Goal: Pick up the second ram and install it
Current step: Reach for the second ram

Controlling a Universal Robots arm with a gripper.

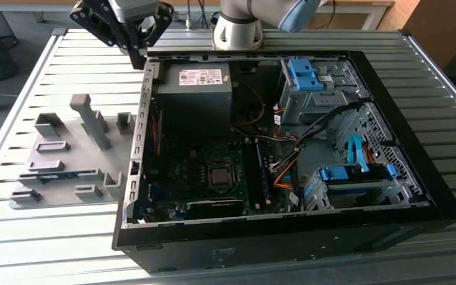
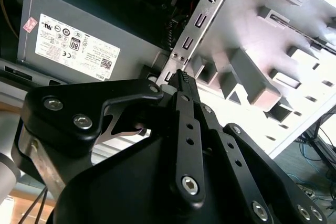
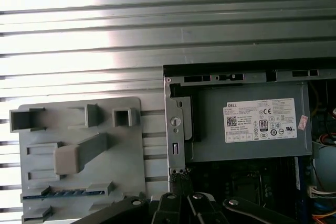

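The second ram (image 1: 57, 175) is a thin blue-green stick lying in a slot of the grey holder plate (image 1: 62, 196) on the table, at the exterior view's left of the open computer case (image 1: 291, 148). In the first wrist view the ram (image 3: 58, 193) shows its row of small dark chips near the plate's (image 3: 131, 156) edge. My gripper (image 1: 138, 58) hangs above the case's back corner by the power supply (image 1: 200, 80), well away from the ram. Its black fingers (image 2: 181, 85) meet at the tips with nothing between them. The gripper (image 3: 181, 199) also shows in the first wrist view.
Grey holder blocks (image 1: 93, 122) stand up from the plate. Inside the case are the motherboard (image 1: 212, 178), orange cables (image 1: 279, 172) and bright-blue drive clips (image 1: 303, 74). The slatted metal table (image 1: 69, 53) extends around the case. The arm's base (image 1: 240, 27) stands behind it.
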